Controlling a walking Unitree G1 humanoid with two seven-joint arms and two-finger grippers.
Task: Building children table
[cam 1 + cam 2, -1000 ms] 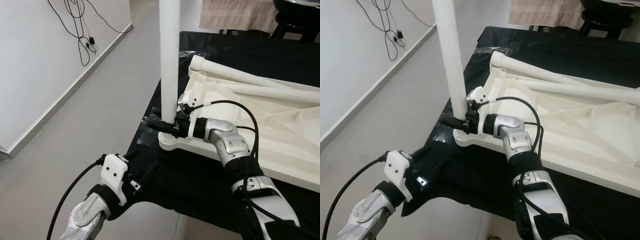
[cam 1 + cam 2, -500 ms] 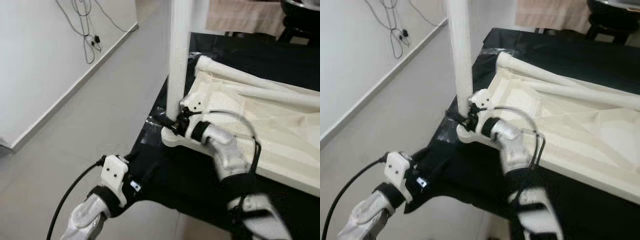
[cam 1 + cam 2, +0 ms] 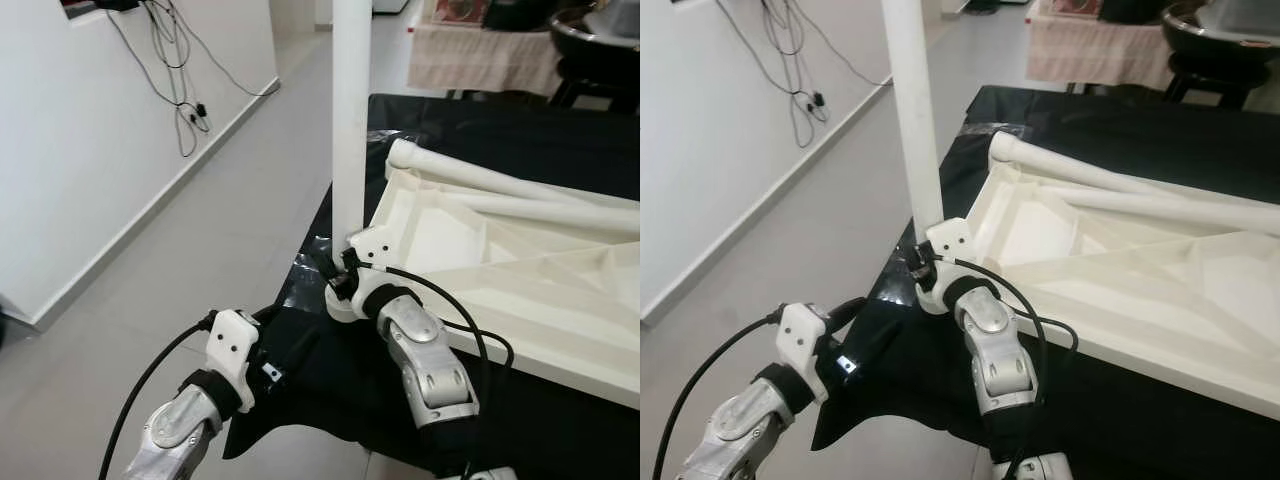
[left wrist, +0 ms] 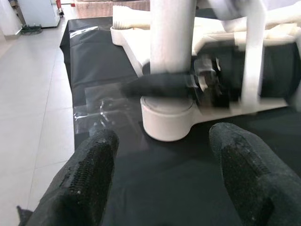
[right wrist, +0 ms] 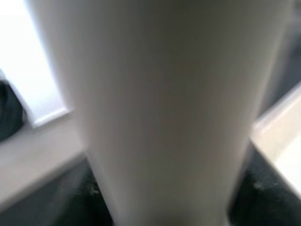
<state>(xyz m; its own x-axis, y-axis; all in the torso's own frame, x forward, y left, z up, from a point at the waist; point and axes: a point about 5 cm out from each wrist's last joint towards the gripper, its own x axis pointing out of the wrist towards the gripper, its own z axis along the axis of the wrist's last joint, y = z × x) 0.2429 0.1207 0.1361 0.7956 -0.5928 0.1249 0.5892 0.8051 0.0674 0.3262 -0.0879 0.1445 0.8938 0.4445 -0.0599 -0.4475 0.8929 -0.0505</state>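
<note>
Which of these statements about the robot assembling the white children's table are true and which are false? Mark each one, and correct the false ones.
1. The white table leg stands upright in a corner socket of the tabletop. True.
2. The right gripper is at the base of that leg. True.
3. The left gripper is clamped on the leg. False: its fingers are spread apart with nothing between them, short of the leg.
4. The tabletop lies on a red cloth. False: it lies on a black cloth.
5. Two more white legs lie flat on the tabletop. True.
</note>
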